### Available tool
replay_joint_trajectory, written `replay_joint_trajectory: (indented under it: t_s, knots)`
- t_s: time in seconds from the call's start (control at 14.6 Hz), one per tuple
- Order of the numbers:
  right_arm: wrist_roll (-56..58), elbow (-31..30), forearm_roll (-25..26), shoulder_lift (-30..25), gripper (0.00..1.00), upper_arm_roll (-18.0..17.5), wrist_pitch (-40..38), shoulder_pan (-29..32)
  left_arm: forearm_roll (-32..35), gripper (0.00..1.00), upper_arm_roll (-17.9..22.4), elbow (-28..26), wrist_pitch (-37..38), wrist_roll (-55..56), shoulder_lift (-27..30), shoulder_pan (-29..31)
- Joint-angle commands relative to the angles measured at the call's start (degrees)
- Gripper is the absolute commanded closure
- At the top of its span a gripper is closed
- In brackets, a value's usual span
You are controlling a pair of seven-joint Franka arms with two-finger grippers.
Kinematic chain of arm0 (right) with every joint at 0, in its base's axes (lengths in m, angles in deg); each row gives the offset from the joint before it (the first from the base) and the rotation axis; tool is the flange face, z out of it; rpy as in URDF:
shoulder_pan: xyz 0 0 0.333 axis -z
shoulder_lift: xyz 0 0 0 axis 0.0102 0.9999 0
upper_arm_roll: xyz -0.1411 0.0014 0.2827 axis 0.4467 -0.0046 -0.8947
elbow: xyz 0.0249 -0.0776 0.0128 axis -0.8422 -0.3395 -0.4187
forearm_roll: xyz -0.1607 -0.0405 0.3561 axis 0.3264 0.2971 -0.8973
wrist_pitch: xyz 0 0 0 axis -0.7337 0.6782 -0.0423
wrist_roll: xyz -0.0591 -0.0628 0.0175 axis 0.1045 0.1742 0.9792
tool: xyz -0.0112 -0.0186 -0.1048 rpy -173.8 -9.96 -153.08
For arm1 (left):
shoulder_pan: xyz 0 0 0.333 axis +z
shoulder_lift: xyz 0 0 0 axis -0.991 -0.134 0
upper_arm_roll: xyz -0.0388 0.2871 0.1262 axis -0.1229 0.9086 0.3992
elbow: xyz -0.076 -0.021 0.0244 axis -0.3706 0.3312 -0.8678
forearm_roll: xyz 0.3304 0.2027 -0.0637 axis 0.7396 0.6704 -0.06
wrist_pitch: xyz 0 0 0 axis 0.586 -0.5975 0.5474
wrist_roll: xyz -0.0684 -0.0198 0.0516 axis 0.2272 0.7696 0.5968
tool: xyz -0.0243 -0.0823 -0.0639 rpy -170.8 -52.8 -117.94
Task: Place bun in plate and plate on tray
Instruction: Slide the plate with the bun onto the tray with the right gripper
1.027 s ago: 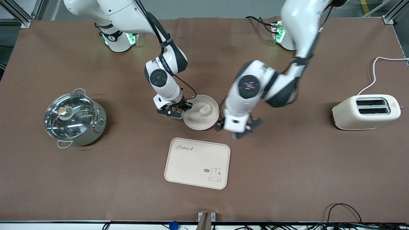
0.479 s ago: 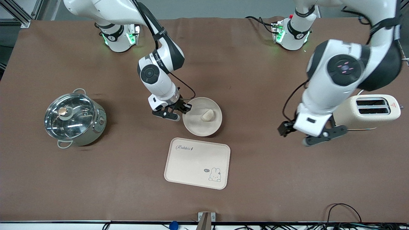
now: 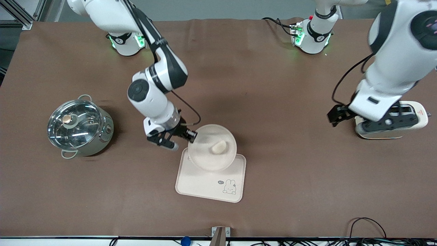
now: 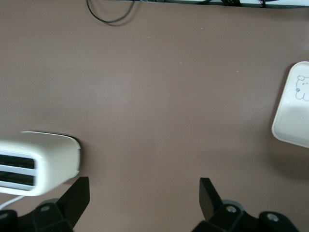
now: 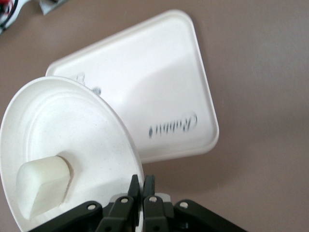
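Claw work: right claw (image 3: 184, 135) pinching the plate (image 3: 208, 155) by its rim, carrying it over the tray (image 3: 205, 186).

Biggest first — the desk (image 3: 290, 191) holds the tray flat near the front camera, its edge nearest the robots already covered by the plate, which looks lifted with the bun (image 3: 219, 147) resting inside. To do this well, I'd keep the dish level so the bun doesn't slide, centre it over the tray, then lower gently before letting go. Left claw (image 3: 367, 118) is spread and still moving up and away over the toaster (image 3: 414, 118). A lidded pot (image 3: 79, 127) sits toward the right arm's end.
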Motion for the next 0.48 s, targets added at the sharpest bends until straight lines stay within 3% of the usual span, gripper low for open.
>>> replay_joint_trajectory:
  t_s: [0.0, 0.21, 0.41]
  knots:
    - [-0.74, 13.14, -3.92, 12.83, 1.0, -0.92, -0.73, 4.96, -3.59, 0.0, -0.56, -3.02, 3.28, -7.24, 5.48, 4.49]
    - [-1.09, 19.39, -4.29, 19.69, 1.0, -1.1, -0.21, 6.12, -4.92, 0.0, -0.21, -6.88, 3.64, -9.55, 9.95, 5.12]
    - [-0.74, 20.11, -4.29, 21.12, 1.0, -1.01, -0.21, 6.12, -8.78, 0.0, -0.47, -10.23, 3.73, -12.78, 12.95, 8.72]
